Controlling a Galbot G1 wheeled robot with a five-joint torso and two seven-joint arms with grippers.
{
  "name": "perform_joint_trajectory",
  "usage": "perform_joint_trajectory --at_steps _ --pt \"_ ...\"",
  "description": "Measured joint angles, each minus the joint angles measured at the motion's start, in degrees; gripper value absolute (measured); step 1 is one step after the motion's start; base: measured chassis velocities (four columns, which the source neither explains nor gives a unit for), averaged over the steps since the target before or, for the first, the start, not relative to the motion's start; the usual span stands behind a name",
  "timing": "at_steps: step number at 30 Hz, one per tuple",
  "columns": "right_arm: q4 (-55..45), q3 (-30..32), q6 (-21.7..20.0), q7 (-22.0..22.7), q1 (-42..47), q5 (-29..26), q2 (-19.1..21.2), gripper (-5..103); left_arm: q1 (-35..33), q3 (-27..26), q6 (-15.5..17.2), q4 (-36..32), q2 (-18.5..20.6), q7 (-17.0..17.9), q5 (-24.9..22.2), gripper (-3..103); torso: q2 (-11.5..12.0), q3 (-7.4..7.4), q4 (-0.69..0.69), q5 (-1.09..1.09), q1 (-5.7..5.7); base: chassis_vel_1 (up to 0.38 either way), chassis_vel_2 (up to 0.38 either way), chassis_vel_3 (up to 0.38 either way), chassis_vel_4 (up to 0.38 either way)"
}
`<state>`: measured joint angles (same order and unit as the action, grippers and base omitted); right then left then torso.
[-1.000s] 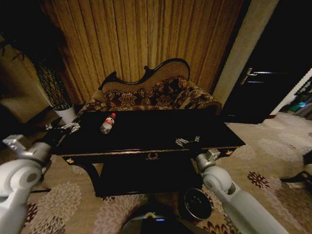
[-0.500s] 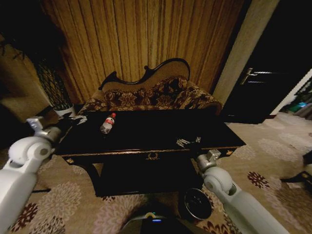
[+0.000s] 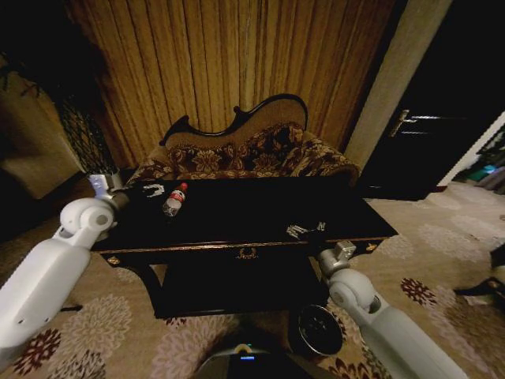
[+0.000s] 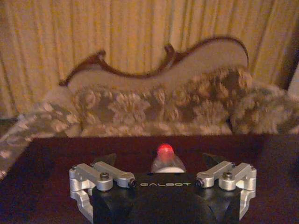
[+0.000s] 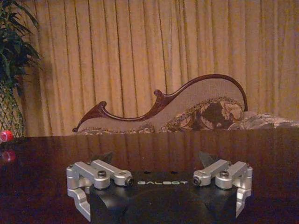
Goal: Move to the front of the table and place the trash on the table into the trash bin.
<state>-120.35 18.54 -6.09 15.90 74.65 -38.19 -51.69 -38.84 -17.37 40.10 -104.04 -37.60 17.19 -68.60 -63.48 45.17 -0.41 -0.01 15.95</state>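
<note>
We stand in front of the table. Its gold edge runs across the front, and its two front corners sit near our arms. The table top is wide and mostly bare in the middle, so there is room to move there.

Our left gripper is over the left end of the table, just beside the bottle. In the left wrist view the gripper's two fingers are apart, and the bottle lies between them with its red cap showing. The fingers do not touch it.

Our right gripper is over the front edge of the table on the right side. In the right wrist view its fingers are apart too, with nothing between them, and the bottle's red cap shows far off at the side.

We count one bottle on the table. It lies on its side near the left end. Close to the right gripper there are small shiny bits, but we cannot tell if they are wrapper scraps or the gripper's own tips.

We count one bin. It stands on the carpet below the front right of the table, next to our right arm. There is open floor to the right of it.

Behind the table there is one sofa, close to the far edge, and curtains behind that.
</note>
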Motion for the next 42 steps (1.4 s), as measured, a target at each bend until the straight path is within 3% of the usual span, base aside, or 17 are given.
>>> perform_joint_trajectory --at_steps 8,42 --pt "0.32 -0.18 0.0 0.04 0.08 0.37 -0.47 100 8.33 9.95 1.01 4.02 -0.37 1.32 1.21 100 0.0 0.0 0.0 0.01 0.0 0.0 0.0 0.0 0.0" --pt "1.36 -0.9 0.2 -0.02 -0.6 0.58 -0.57 100 3.04 8.85 0.77 4.15 -1.31 -0.02 1.39 100 0.0 0.0 0.0 0.01 -0.01 0.0 0.0 0.0 0.0"
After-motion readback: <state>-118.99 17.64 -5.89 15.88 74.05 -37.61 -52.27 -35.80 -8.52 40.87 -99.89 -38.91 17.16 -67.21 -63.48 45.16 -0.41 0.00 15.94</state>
